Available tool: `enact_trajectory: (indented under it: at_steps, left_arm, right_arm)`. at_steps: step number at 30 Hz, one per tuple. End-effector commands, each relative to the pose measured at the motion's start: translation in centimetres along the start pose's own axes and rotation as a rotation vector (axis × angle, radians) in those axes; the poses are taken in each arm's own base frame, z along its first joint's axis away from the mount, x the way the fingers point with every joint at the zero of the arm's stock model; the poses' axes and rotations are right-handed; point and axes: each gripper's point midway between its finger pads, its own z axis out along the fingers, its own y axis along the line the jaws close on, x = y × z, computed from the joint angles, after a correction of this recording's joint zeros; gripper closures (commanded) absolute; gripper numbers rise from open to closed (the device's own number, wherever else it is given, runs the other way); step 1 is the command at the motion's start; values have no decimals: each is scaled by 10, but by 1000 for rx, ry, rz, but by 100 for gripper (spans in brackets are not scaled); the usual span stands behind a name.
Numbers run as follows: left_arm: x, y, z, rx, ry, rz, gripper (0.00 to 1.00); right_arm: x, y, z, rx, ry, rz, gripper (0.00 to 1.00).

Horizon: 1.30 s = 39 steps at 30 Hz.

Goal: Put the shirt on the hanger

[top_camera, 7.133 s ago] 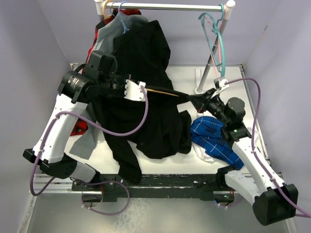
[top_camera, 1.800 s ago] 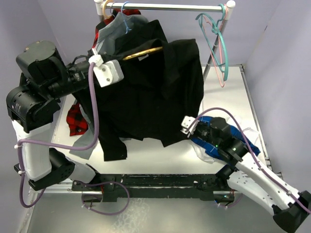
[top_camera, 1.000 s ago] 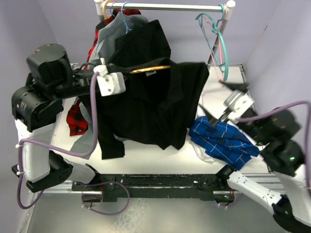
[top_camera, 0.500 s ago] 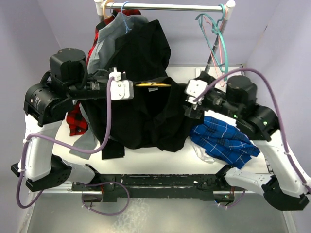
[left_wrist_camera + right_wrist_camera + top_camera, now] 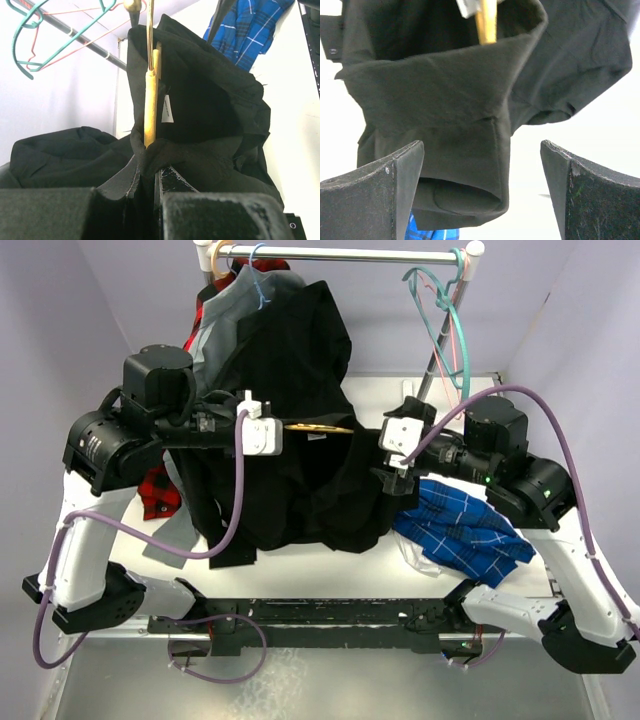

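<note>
One shirt (image 5: 310, 490) within left gripper (image 5: 147, 170), wide-spread right gripper (image 5: 480, 147) just beside it.

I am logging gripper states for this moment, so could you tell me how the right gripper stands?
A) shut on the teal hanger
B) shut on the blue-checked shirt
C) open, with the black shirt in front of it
C: in the right wrist view the right gripper has its fingers far apart, with the shirt hanging beyond them and nothing pinched.
</note>
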Motion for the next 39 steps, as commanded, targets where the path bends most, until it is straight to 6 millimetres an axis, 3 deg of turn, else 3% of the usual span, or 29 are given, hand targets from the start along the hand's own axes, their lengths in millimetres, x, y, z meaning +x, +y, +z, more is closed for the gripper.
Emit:
enact_trajectory:
  at_steps: [1, 9, 17, 20, 24, 25, 28, 29, 30, 33, 34, 35, 39]
  left_arm:
    - [-12, 4, 1, 0, -58, 80, 100]
    - [-9, -5, 7, 44, -77, 81, 100]
    - [-14, -5, 8, 50, -100, 87, 100]
    - [-16, -6, 9, 56, -113, 88, 100]
    - [-16, -7, 12, 68, -122, 84, 100]
    - [-16, -7, 13, 71, -124, 81, 100]
    - [-13, -6, 18, 77, -128, 74, 100]
    - [-12, -5, 21, 75, -126, 68, 100]
    - [-9, -3, 23, 72, -121, 60, 94]
    - [-5, 4, 27, 49, -100, 55, 59]
    - [-4, 9, 27, 29, -88, 56, 16]
    - [-5, 15, 24, 2, -76, 64, 1]
    - [-16, 47, 4, -140, -25, 121, 1]
  right_arm:
    - [-17, 29, -8, -156, -73, 9, 0]
    - [-35, 31, 0, -214, -132, 70, 7]
    - [-26, 31, 22, -232, -109, 128, 20]
    - [-17, 32, 27, -222, -87, 135, 42]
    - [-19, 31, 24, -176, -127, 151, 94]
    - [-18, 34, 24, -167, -137, 160, 100]
    - [-25, 30, 14, -96, -200, 173, 100]
    - [-27, 21, 10, -34, -219, 163, 100]
    - [-29, 18, 7, -4, -234, 201, 100]
    - [-22, 4, 0, 109, -206, 306, 100]
    - [-15, 1, -1, 134, -173, 329, 100]
    - [-9, 0, -1, 150, -138, 361, 100]
    - [15, -10, -4, 253, -26, 457, 100]
